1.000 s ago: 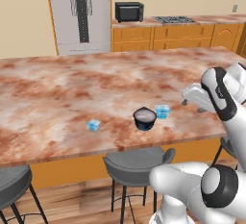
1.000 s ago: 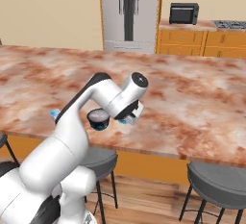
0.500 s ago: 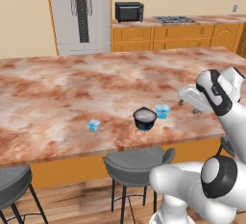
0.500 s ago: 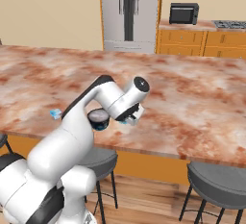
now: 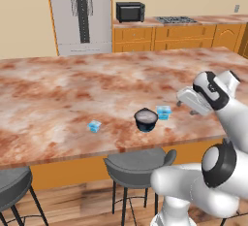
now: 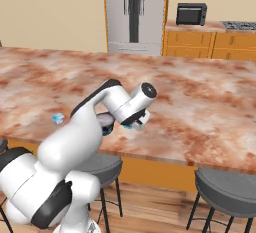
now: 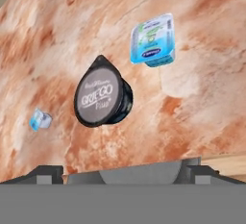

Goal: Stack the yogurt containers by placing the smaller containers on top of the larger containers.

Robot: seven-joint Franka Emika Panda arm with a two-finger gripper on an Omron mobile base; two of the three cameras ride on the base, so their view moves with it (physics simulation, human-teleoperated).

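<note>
On the marble counter stands the larger container, a dark round cup (image 5: 146, 119) (image 7: 102, 92) with a greyish top. One smaller container, a light-blue cup (image 5: 163, 112) (image 7: 153, 40), sits just right of it. A second light-blue cup (image 5: 94, 126) (image 6: 58, 118) (image 7: 40, 119) lies further left. My gripper (image 5: 183, 99) (image 7: 123, 172) hovers open to the right of the pair, above the counter, holding nothing. In the right base view my arm hides part of the dark cup (image 6: 105, 122).
The counter's front edge (image 5: 121, 150) runs close in front of the cups, with grey stools (image 5: 138, 164) (image 6: 227, 189) under it. A fridge (image 5: 80, 14), a microwave (image 5: 130, 11) and orange cabinets stand along the far wall. Bare marble stretches behind the cups.
My hand has eased a little lower and nearer the right-hand blue cup. The jaws stayed open, and the cups have not moved.
</note>
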